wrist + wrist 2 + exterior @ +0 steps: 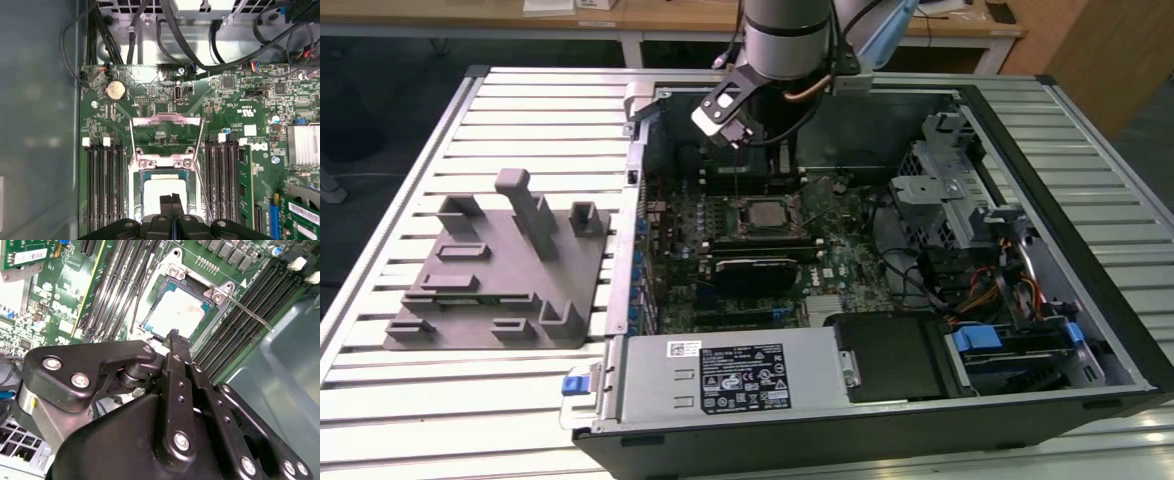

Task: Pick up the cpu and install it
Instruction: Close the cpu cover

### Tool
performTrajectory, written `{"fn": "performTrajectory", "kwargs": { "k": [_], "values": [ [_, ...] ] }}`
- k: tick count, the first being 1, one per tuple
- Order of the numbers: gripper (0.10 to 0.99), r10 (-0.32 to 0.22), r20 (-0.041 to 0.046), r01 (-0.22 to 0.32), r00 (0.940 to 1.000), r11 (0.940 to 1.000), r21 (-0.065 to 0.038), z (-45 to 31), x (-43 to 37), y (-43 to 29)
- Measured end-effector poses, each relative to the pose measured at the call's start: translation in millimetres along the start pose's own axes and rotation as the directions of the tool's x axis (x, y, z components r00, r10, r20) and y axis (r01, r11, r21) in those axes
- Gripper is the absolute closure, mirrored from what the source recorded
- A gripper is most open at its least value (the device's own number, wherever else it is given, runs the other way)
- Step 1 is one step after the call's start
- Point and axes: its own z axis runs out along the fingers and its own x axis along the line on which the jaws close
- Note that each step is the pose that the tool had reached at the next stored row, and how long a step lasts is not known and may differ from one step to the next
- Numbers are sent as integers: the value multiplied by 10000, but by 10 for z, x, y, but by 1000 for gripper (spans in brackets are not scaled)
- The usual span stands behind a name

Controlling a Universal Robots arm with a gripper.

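Note:
The cpu [761, 212] lies flat in the socket in the middle of the green motherboard [841, 265], inside the open computer case. Its pale silver top shows in both wrist views [180, 312] [161, 192]. My gripper [761, 150] hangs over the board just above and behind the socket. In both wrist views the gripper [175, 338] [171, 201] has its two black fingers pressed together with nothing between them, and the tips point at the cpu's near edge. The socket's metal frame [167, 131] stands swung open beside the chip.
A grey plastic fixture [500, 265] stands on the slatted table at the exterior view's left. A silver box with a black label [720, 375] fills the case's front. Drive cages and cables [961, 200] crowd the exterior view's right. A thin socket lever [250, 315] sticks out beside the memory slots.

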Motion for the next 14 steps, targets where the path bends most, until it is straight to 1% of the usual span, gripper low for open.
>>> {"fn": "performTrajectory", "kwargs": {
  "k": [6, 8, 14],
  "values": [
    [980, 0, 0, 0, 10000, 10000, 0, -145, -2, 9],
    [980, 0, 0, 0, 10000, 10000, 0, -180, -2, 11],
    [980, -2, 0, 2, 10000, 10000, 0, -184, -2, 18]
  ]
}}
